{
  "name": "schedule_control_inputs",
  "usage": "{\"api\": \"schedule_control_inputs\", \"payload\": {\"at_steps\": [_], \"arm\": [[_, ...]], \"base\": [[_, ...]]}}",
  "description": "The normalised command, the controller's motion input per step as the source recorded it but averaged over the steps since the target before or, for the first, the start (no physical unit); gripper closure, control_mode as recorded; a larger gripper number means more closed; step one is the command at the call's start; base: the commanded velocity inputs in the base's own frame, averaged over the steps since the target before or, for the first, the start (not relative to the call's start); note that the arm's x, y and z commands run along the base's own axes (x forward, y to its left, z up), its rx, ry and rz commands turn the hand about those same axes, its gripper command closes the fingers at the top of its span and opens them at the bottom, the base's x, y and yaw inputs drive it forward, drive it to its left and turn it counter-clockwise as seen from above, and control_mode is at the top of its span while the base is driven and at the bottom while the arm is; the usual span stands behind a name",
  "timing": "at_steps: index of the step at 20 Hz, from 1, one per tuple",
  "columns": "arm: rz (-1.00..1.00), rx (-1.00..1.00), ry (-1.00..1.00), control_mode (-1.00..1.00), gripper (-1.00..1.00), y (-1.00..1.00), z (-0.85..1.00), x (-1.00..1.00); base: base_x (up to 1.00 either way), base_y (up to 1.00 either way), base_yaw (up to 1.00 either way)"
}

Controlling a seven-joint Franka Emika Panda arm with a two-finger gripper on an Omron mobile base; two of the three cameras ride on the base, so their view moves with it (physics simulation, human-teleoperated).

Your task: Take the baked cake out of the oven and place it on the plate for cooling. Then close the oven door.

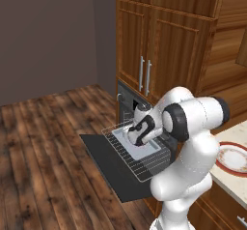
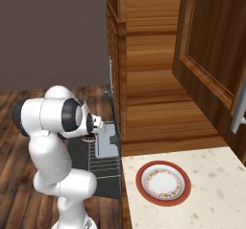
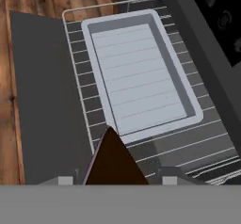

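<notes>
**Asker:** Nearest the hand camera, what is showing?

**Describer:** Rising between the two dark finger tips is the baked cake [image 3: 112,159], a dark brown, nearly black wedge with a pointed top. The gripper [image 3: 115,180] is clamping it, jaws part-way apart around the chunk. It is hanging above the wire rack [image 3: 188,148], just off the near corner of a pale blue-grey rectangular tray [image 3: 141,72] whose ribbed floor is bare.

**Asker:** How far along is the job?

**Describer:** By my reading, roughly a third. The cake is already lifted out of the tray, so the pick-up looks done. Left to do: carrying it to the plate, letting go, then shutting the door.

**Asker:** Where are those?

**Describer:** A round white plate with a broad red-brown rim [image 2: 164,183] is sitting on a speckled cream counter [image 2: 211,184], to the right of the built-in dark grey oven [image 1: 126,103] and nothing is lying on it. The large flat dark grey oven door [image 1: 103,161] is lying fully open and level, with the rack pulled out over it (the door's handle is not clearly visible to me).

**Asker:** And the arm?

**Describer:** It is bending low over the rack, with the gripper [image 1: 137,136] above the tray.
</notes>
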Motion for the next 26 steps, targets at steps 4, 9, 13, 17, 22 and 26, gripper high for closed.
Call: {"api": "schedule_control_inputs", "payload": {"at_steps": [4, 9, 13, 17, 22, 26], "arm": [[0.00, 0.00, -0.04, -1.00, 1.00, -0.06, 0.73, -0.96], [0.00, 0.00, 0.00, -1.00, 1.00, -0.15, 0.70, -0.63], [0.00, 0.00, 0.05, -1.00, 1.00, -0.25, 0.58, -0.09], [0.00, 0.00, 0.11, -1.00, 1.00, -0.35, 0.49, 0.00], [0.00, -0.05, 0.11, -1.00, 1.00, -0.48, 0.27, 0.00], [0.00, -0.07, 0.11, -1.00, 1.00, -0.58, 0.14, 0.00]], "base": [[0.00, 0.00, 0.00], [0.00, 0.00, 0.00], [0.00, 0.00, 0.00], [0.00, 0.00, 0.00], [0.00, 0.00, 0.00], [0.00, 0.00, 0.00]]}}
